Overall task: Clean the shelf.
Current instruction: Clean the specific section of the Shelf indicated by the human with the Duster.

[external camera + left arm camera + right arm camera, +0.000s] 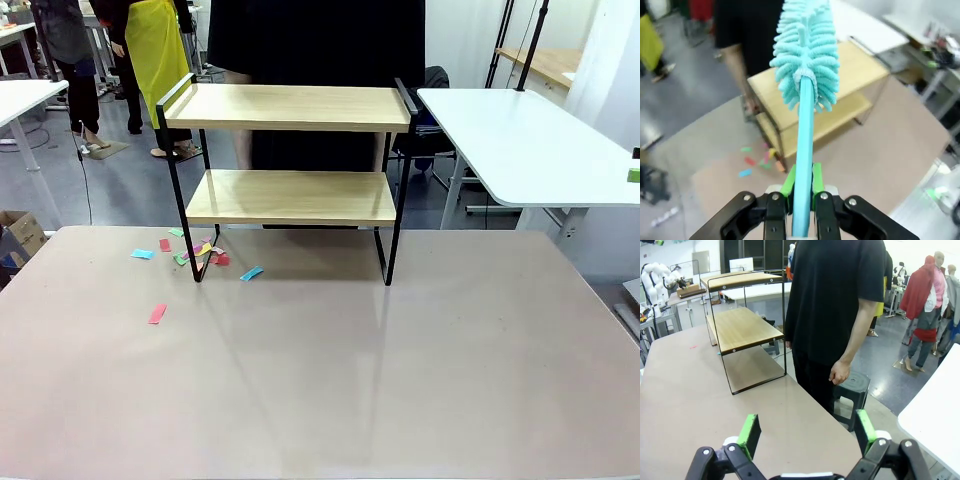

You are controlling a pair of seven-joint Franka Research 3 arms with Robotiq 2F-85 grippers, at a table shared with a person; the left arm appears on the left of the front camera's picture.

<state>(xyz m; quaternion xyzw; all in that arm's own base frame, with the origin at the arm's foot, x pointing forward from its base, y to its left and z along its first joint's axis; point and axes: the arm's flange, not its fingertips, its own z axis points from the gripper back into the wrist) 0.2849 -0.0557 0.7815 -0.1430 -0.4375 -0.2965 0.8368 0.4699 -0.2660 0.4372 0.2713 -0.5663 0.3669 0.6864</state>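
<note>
The shelf (290, 108), two light wooden boards in a thin black frame, stands at the far middle of the table, and both boards look bare. From the left wrist view I look down on the shelf (850, 75) from above and to one side. My left gripper (802, 187) is shut on the stem of a turquoise duster (805, 50), whose fluffy head points toward the shelf. Seen from the side in the right wrist view, the shelf (742, 327) stands farther along the table. My right gripper (805, 432) is open with nothing between its green pads.
Several coloured paper scraps (195, 252) lie on the table by the shelf's left leg, one red scrap (158, 314) nearer me. A person in black (837, 305) stands behind the table beside a dark stool (847, 397). A white table (530, 150) stands at the back right.
</note>
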